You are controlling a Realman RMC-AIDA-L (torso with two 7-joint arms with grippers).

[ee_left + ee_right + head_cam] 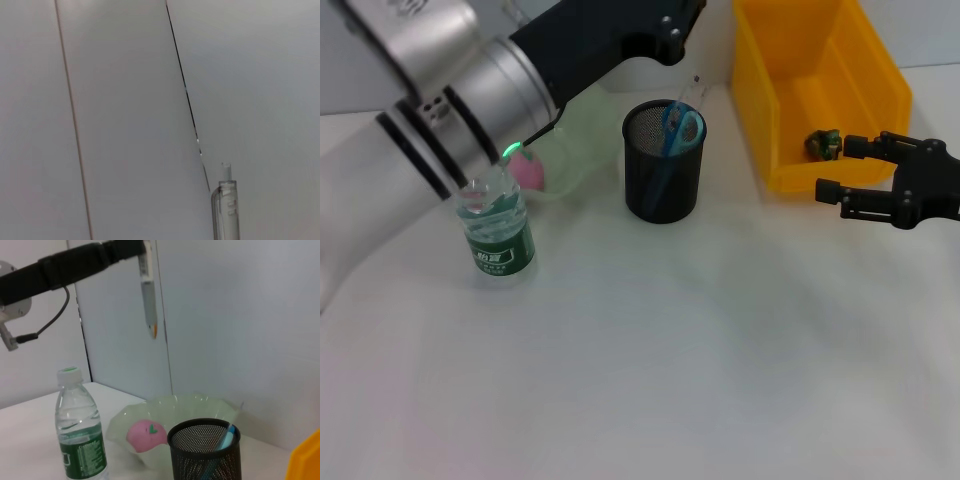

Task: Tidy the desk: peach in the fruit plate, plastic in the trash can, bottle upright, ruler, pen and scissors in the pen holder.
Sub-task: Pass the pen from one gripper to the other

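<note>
Silver-and-black arms (green indicator light)

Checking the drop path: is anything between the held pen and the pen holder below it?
Nothing: in the right wrist view the pen hangs tip-down from the left gripper, with bare air down to the pen holder.

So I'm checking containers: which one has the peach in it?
The pale green plate behind the bottle; the pink peach lies in it. The black mesh holder has scissors, the yellow bin a dark scrap.
</note>
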